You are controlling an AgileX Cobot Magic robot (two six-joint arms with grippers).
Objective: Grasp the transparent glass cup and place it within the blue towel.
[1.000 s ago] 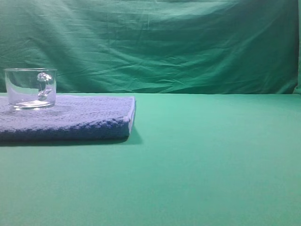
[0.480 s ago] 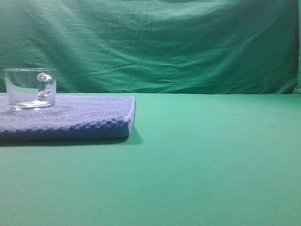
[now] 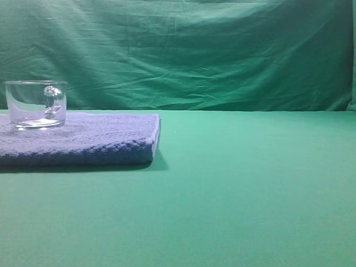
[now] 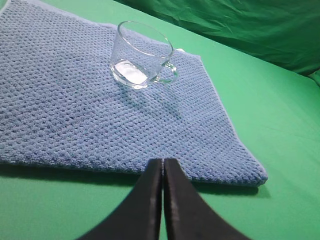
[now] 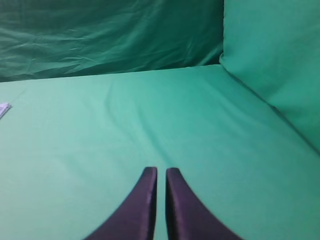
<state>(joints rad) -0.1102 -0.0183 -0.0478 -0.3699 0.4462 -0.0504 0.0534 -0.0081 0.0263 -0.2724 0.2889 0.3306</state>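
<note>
The transparent glass cup (image 3: 36,104) stands upright on the blue towel (image 3: 100,142) at the far left of the exterior high view, its handle turned toward the camera. In the left wrist view the cup (image 4: 142,55) stands near the far edge of the towel (image 4: 75,110). My left gripper (image 4: 163,161) is shut and empty, just off the towel's near edge, well short of the cup. My right gripper (image 5: 161,170) is shut and empty over bare green cloth. Neither gripper shows in the exterior high view.
A green cloth covers the table (image 3: 250,183) and hangs as a wrinkled backdrop (image 3: 194,50). A raised green cloth wall (image 5: 275,60) stands at the right of the right wrist view. A towel corner (image 5: 4,108) shows at its left edge.
</note>
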